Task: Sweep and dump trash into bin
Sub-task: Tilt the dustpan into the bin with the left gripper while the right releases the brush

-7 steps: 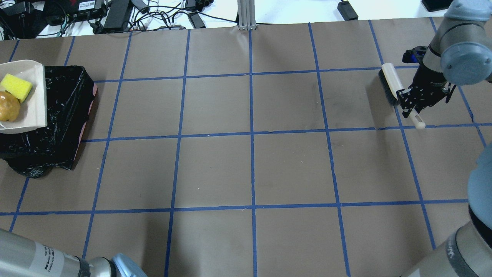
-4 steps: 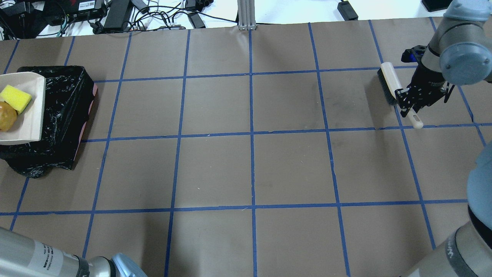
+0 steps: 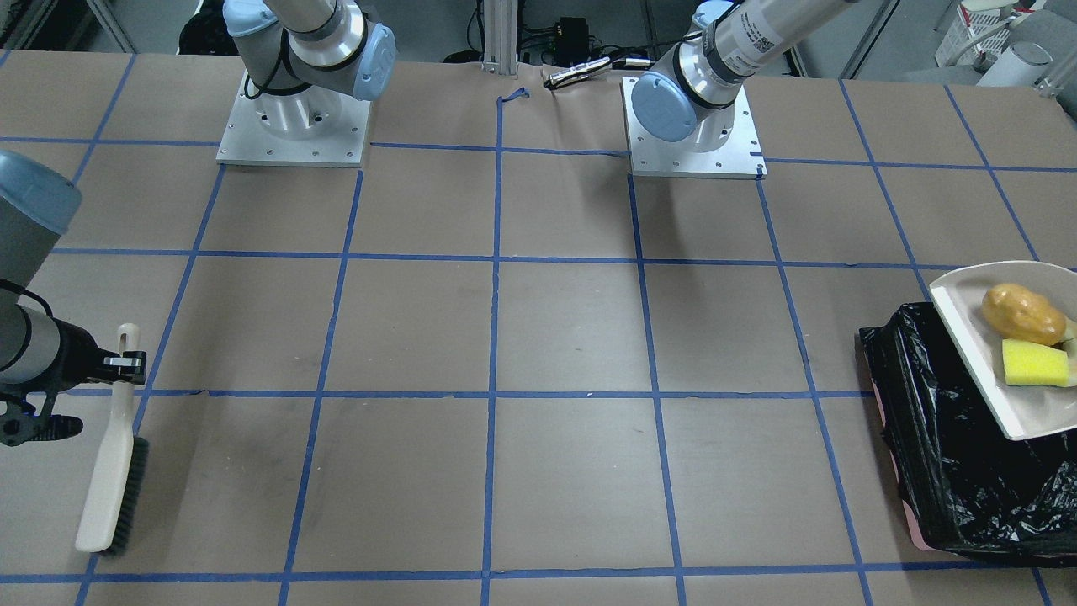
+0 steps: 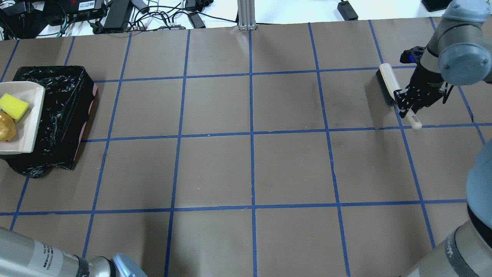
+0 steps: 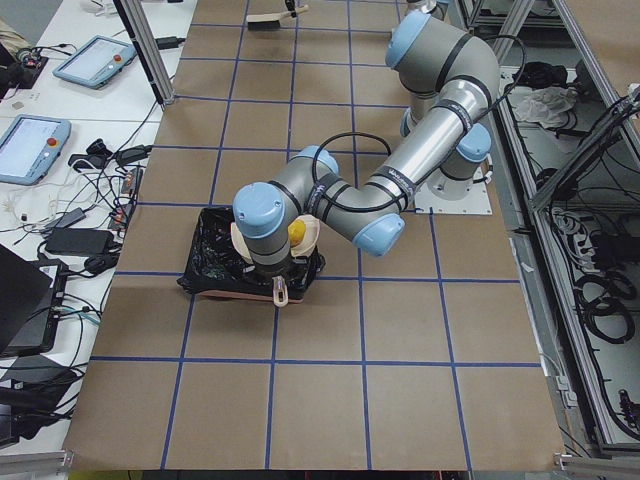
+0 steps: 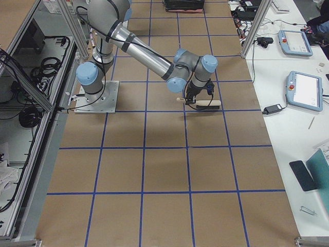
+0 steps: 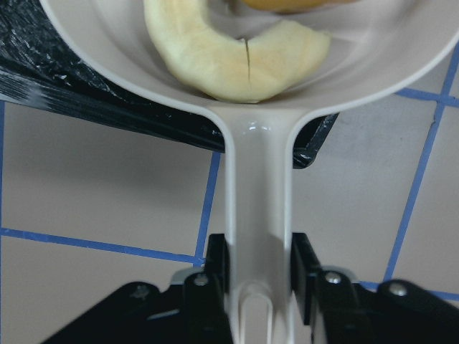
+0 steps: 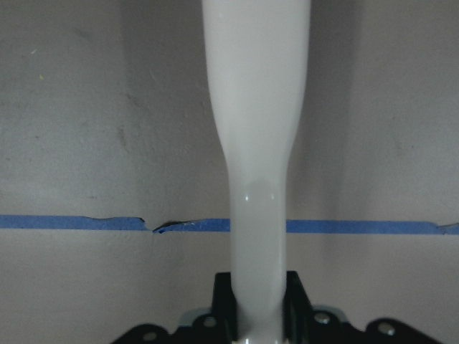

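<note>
My left gripper [image 7: 257,269] is shut on the handle of the cream dustpan [image 4: 27,127], held over the black-lined bin [image 4: 63,115] at the table's left end. In the pan lie the yellow-orange potato lump [image 3: 1022,313], the green-and-yellow sponge [image 3: 1035,364] and the cream croissant curve [image 7: 233,61]. The pan and bin also show in the front view, pan [image 3: 976,337] above bin [image 3: 951,463]. My right gripper [image 4: 407,105] is shut on the white handle of a hand brush [image 4: 388,82], its bristles near the table at the far right.
The brown paper table [image 4: 250,154] carries a blue tape grid. Cables and power bricks [image 4: 115,15] lie beyond its far edge. Both arm bases [image 3: 690,126] stand on plates at the robot's side.
The dustpan with the trash has shifted left and nearer over the bin. The right gripper and brush have stayed nearly in place.
</note>
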`<action>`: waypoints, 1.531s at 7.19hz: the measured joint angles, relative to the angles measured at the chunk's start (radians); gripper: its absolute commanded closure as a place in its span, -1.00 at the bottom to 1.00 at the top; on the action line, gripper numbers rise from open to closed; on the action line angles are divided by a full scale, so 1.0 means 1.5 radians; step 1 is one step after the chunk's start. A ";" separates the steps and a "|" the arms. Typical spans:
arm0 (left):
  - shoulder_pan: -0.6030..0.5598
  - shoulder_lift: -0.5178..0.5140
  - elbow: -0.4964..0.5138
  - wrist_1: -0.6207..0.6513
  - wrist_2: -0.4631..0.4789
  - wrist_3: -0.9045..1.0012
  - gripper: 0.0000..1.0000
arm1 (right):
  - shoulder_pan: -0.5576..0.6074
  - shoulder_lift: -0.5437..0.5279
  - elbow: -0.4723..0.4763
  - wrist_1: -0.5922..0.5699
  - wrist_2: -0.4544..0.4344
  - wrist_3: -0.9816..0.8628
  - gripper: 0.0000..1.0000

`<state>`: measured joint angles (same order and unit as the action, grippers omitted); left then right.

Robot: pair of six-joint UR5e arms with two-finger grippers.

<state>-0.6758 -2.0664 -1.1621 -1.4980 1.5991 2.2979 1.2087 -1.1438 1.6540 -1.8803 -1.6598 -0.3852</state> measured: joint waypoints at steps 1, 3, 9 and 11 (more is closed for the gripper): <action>-0.002 -0.003 0.000 0.003 0.008 0.007 0.97 | 0.000 0.000 0.000 0.000 0.000 0.000 0.74; -0.011 -0.010 -0.001 0.008 0.031 0.022 0.97 | 0.000 0.001 0.000 0.001 0.001 -0.001 -0.12; -0.052 -0.007 0.005 0.043 0.099 0.086 0.96 | -0.001 -0.002 -0.002 0.000 0.001 0.003 -0.99; -0.074 0.000 0.005 0.061 0.139 0.090 0.96 | -0.001 -0.013 -0.015 0.002 0.001 0.008 -1.00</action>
<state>-0.7870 -2.0664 -1.1551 -1.4061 1.8082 2.4336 1.2074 -1.1634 1.6310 -1.8777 -1.6578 -0.3734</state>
